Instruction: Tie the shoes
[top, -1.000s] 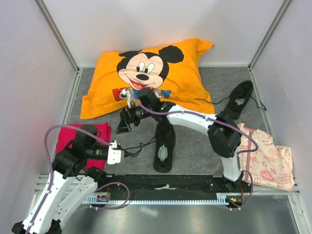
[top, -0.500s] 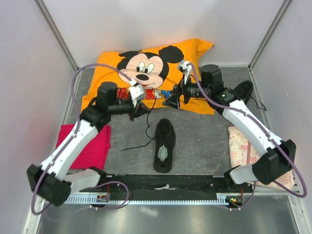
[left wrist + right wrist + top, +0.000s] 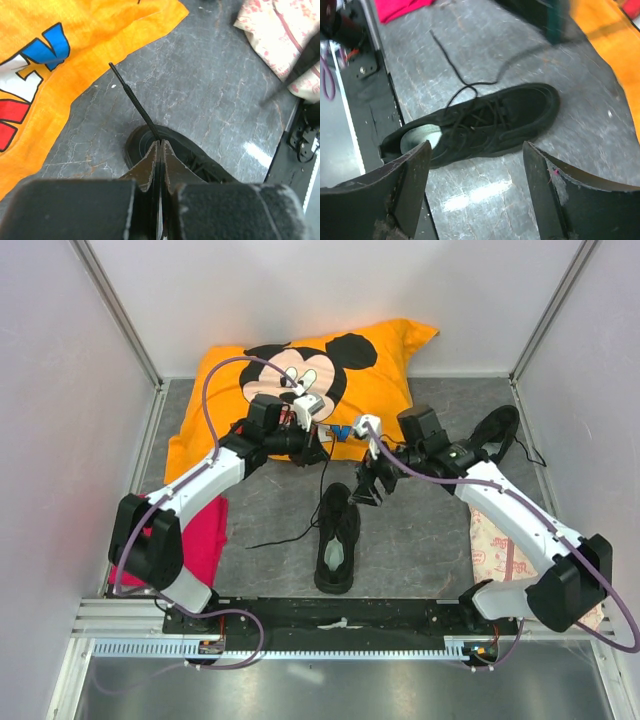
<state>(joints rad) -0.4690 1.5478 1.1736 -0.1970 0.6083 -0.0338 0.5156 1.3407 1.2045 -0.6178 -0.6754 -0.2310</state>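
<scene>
Between both arms, on grey stone-look table (image 3: 420, 530): black low lace-up sneaker (image 3: 337, 540), toe toward orange cartoon-mouse pillow (image 3: 380, 370). Matching second sneaker (image 3: 495, 440) far right, well apart. Left gripper (image 3: 160, 145) clamped tight on thin black lace (image 3: 134, 95), short tip poking past fingers. Right gripper (image 3: 476, 145) spread wide above near shoe, holding nothing. Risks, my guess: lace slips from pinch, tail so short; hard pull drags light shoe; right fingers closing catch upper, not other lace (image 3: 447, 57) lying loose.
</scene>
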